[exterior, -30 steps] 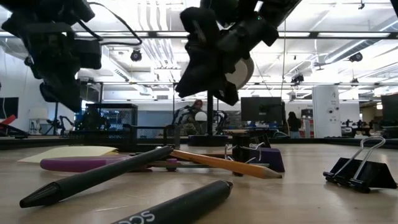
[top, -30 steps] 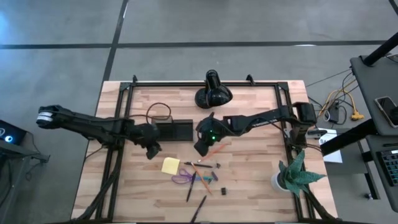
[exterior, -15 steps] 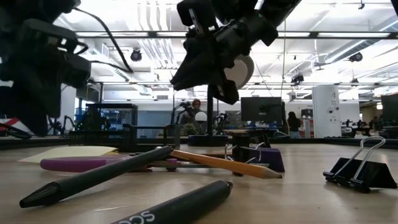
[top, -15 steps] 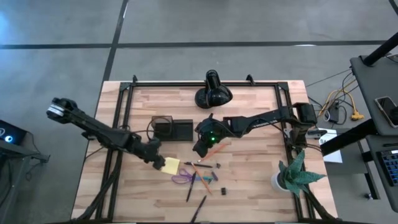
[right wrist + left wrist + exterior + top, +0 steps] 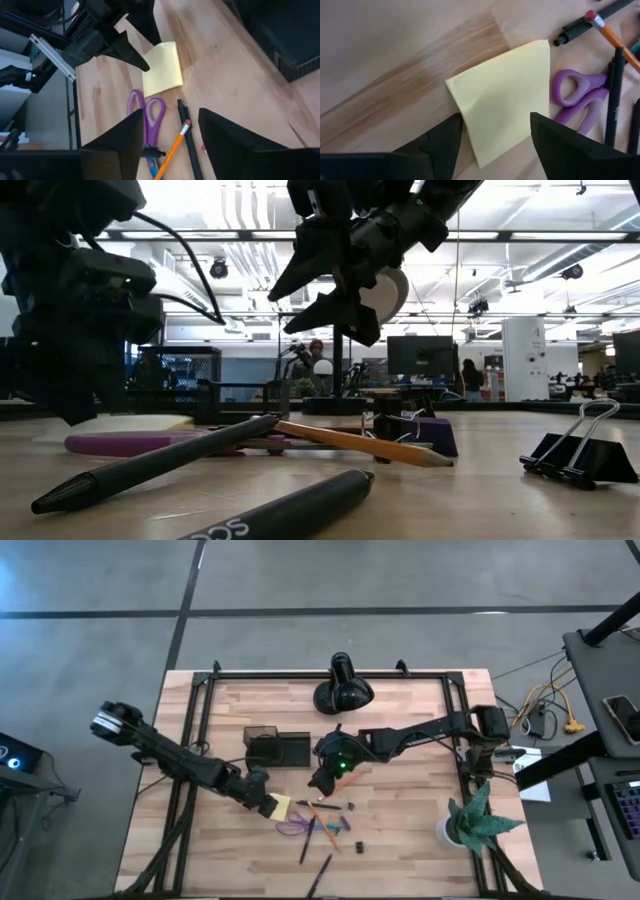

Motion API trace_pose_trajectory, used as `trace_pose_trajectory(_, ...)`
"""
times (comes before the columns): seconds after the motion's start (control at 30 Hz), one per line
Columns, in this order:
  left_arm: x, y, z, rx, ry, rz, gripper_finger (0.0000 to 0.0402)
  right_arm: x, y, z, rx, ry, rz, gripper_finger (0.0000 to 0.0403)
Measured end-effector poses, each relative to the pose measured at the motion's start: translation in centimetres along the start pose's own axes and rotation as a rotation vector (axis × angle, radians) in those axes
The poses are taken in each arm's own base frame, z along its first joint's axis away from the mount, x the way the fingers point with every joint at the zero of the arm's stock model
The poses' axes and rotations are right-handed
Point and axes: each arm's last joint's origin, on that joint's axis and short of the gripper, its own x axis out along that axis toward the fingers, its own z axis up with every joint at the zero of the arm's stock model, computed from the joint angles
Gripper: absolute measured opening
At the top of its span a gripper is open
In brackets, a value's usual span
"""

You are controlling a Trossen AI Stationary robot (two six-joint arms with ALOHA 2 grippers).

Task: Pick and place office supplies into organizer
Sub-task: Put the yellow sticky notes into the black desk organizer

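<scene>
The yellow sticky-note pad [image 5: 278, 807] lies flat on the wooden table, with purple-handled scissors [image 5: 577, 97], an orange pencil [image 5: 176, 144] and black pens [image 5: 150, 465] just beyond it. My left gripper [image 5: 495, 150] is open and low over the pad [image 5: 505, 95], one finger on either side of its near corner; whether they touch it I cannot tell. My right gripper [image 5: 318, 285] hangs open above the table's middle, over the pencil and pens, with nothing between its fingers. The black organizer [image 5: 278, 748] stands behind the pad.
A black dome lamp [image 5: 343, 690] stands at the far edge and a potted plant [image 5: 470, 820] at the near right. Black binder clips [image 5: 580, 455] and small dark bits lie near the pens. Bare wood lies to the left of the pad.
My left gripper has swung from beside the organizer toward the near edge and the right, sunk and rolled, and now stands low over the sticky-note pad. My right gripper has stayed in place and opened its fingers.
</scene>
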Motion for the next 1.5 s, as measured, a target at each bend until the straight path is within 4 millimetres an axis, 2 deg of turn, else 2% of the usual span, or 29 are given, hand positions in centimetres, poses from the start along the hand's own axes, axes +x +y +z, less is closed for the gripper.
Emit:
trace_pose_trajectory(0.13,0.0,-0.1,0.1,-0.003,-0.019,0.0,0.0217,0.2,0.3,0.1,-0.013,-0.028,0.019,0.0203)
trace_pose_trajectory(0.33,0.9,-0.1,-0.1,0.006,-0.02,0.008,0.0203,0.2,0.0,0.3,-0.009,-0.093,-0.049,0.0205)
trace_pose_trajectory(0.57,2.0,-0.7,0.0,0.034,-0.052,-0.026,0.0141,0.2,0.0,0.3,-0.008,-0.09,-0.052,0.0206)
trace_pose_trajectory(0.77,3.4,-1.7,0.1,0.082,-0.073,-0.131,0.0084,0.2,-0.1,0.3,-0.003,-0.085,-0.058,0.0206)
trace_pose_trajectory(0.97,4.0,-2.4,-0.1,0.153,-0.019,-0.177,0.0016,0.2,-0.3,0.0,0.005,-0.057,-0.084,0.0206)
trace_pose_trajectory(1.1,4.0,-2.6,-0.2,0.197,0.033,-0.195,0.0003,0.2,-0.5,-0.2,0.009,-0.041,-0.098,0.0206)
trace_pose_trajectory(1.2,3.4,-2.8,-0.2,0.22,0.028,-0.212,0.0001,0.2,-0.5,-0.2,0.011,-0.036,-0.103,0.0206)
trace_pose_trajectory(1.33,1.5,-2.9,0.0,0.237,0.003,-0.197,0.0,0.2,-0.5,-0.2,0.008,-0.037,-0.103,0.0206)
trace_pose_trajectory(1.5,-2.9,-3.1,1.0,0.278,-0.149,-0.144,0.0,-0.2,-0.2,0.0,-0.02,-0.071,-0.11,0.0205)
